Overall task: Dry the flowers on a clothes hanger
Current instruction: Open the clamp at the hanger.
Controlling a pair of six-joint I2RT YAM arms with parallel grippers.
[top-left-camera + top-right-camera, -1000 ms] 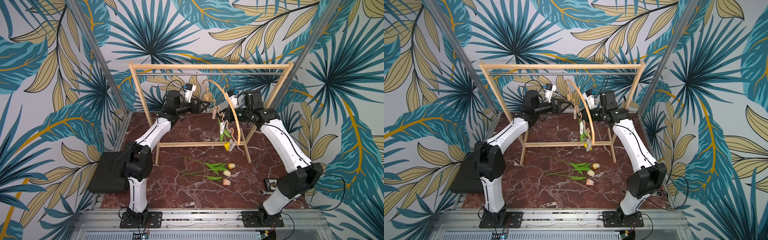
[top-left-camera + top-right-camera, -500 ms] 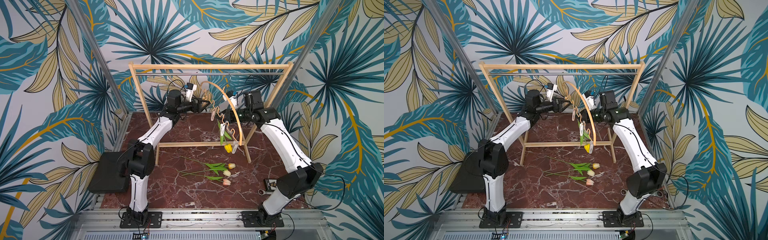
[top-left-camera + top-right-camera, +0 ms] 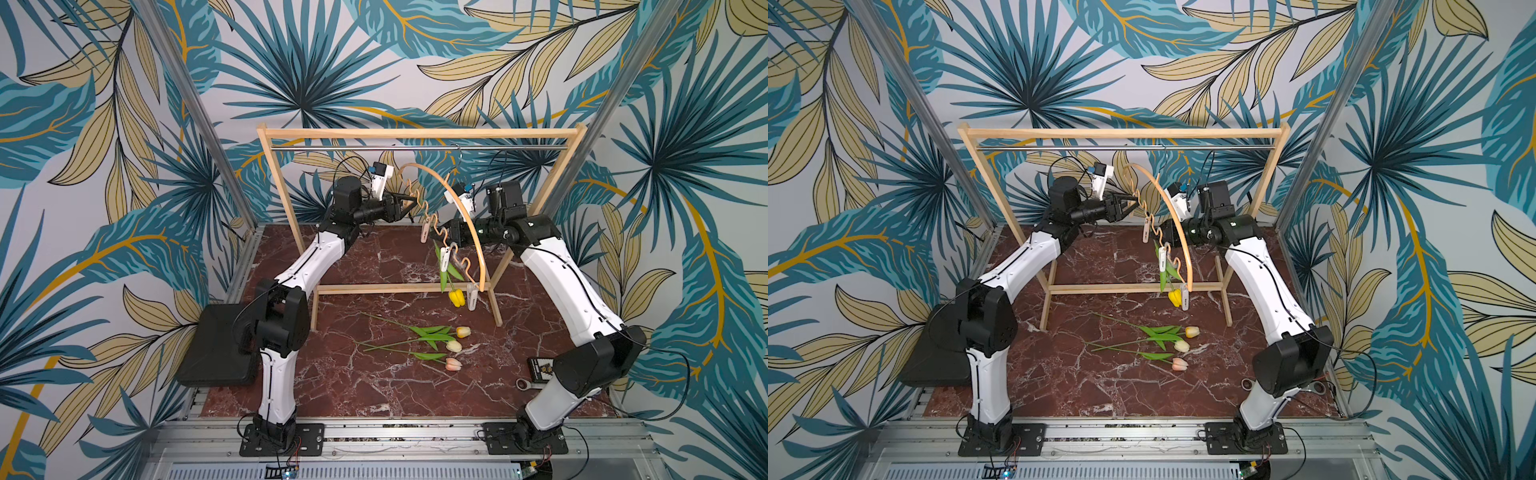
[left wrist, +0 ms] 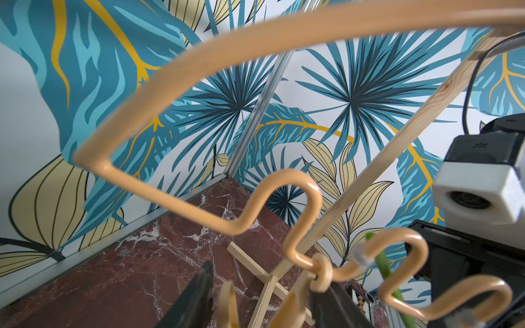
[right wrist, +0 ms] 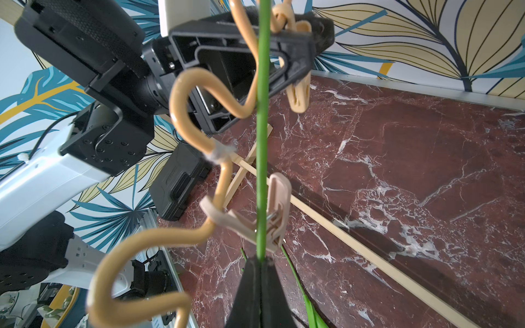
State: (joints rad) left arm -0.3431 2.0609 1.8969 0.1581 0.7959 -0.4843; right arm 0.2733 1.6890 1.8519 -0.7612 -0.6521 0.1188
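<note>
Leaf-print walls box in a red marble table (image 3: 374, 257). Toward its back edge the clothes hanger (image 3: 465, 216) hangs tilted. One yellow flower (image 3: 456, 297) dangles from the right hand, and three flowers (image 3: 432, 343) lie mid-table. The right hand (image 5: 260, 264) pinches the stem (image 5: 262, 113) tight, while the left hand (image 4: 264, 284) sits half open around a spare clip (image 5: 298, 93). A tug could swing the hanger. No writing is readable.
</note>
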